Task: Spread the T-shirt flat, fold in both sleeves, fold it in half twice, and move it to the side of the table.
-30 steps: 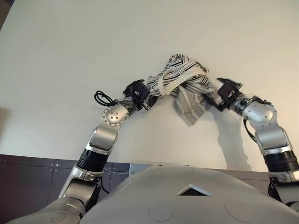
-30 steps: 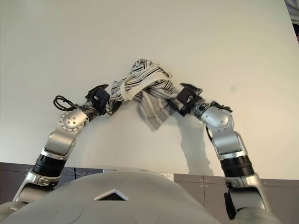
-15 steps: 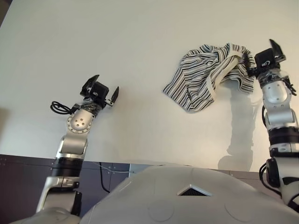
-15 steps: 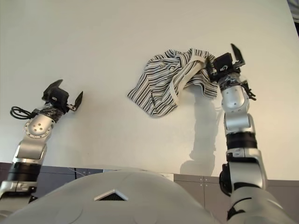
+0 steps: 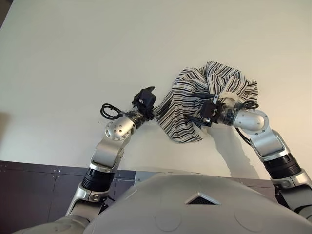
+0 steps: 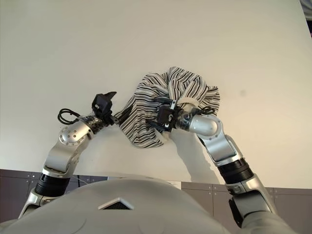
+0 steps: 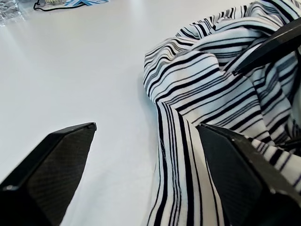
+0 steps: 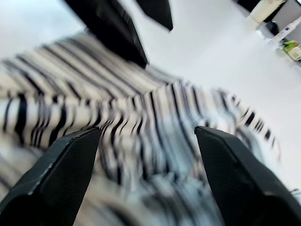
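The black-and-white striped T-shirt (image 5: pixel 204 95) lies bunched in a heap on the white table (image 5: pixel 73 58), a little right of centre. My left gripper (image 5: pixel 155 102) is at the shirt's left edge, open; in the left wrist view the left gripper (image 7: pixel 146 126) has the striped hem (image 7: pixel 174 141) running between its fingers, one of which rests over the cloth. My right gripper (image 5: pixel 197 106) hovers low over the near middle of the heap, facing left. In the right wrist view the right gripper (image 8: pixel 146 131) is open wide with the striped cloth (image 8: pixel 117 117) below it.
The table's front edge (image 5: pixel 48 163) runs just below both arms. Bare tabletop extends to the left and the far side of the shirt. Small items (image 7: pixel 61 4) lie far off on the table, and bottles (image 8: pixel 287 42) stand beyond it.
Both arms have swung in from the sides to the shirt. The right gripper has stayed open, and the shirt now lies in a heap nearer the centre.
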Motion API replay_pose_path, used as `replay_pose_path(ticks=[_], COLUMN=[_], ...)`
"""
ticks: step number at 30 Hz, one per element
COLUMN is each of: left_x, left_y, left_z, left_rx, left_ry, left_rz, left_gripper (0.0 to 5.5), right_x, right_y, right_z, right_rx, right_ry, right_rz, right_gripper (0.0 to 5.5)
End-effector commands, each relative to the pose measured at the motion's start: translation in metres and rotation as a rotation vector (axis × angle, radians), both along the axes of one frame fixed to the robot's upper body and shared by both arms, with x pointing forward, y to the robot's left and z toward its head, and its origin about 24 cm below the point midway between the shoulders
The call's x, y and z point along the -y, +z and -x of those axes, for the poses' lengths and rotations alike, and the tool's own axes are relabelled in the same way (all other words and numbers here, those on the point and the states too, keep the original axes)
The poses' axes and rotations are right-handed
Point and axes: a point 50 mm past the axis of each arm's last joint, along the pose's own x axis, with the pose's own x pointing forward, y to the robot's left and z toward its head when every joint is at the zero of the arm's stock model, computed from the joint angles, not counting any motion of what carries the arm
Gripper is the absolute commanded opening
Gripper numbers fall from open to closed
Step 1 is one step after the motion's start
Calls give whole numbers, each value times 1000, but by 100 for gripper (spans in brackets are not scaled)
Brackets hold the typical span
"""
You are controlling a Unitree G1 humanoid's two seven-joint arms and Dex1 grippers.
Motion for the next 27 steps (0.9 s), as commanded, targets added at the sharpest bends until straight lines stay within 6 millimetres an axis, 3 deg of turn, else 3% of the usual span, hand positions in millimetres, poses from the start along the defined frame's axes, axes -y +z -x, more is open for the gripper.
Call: replay_pose_path(ticks=[1,3,6,8,11,15,18,21,24,27], left_x=[-3,-9,-13,-8,0,-12,-22,-54,-88,-118], left_y=[-5,-7,-2,2,-1,-24,-39,-49,-49,-51], left_z=[4,11,17,12,6,13,23,34,48,45], left_rx=[-34,-65,-99,-98,-117,-204,-271,-316,-356,-375], left_ry=[-16,-51,-126,-122,-117,-180,-278,-412,-542,-585], left_rz=[-75,-115,-88,-8,23,-158,-266,-407,-460,-514], left_gripper=[403,403,403,403,403,403,403,403,403,403], right_x=[33,75,141,166,163,132,132,152,173,162], right_y=[42,43,31,12,-16,-50,-63,-65,-60,-55], right_z=[-30,-35,-17,-4,6,2,-1,-10,-36,-56], right_rx=[26,-7,-163,-269,-340,-290,-237,-156,-17,83], right_ry=[-229,-350,-402,-396,-367,-401,-440,-531,-714,-823], right_rz=[-152,-114,-18,64,126,217,323,446,564,483], right_gripper=[366,366,366,366,366,366,366,366,366,366])
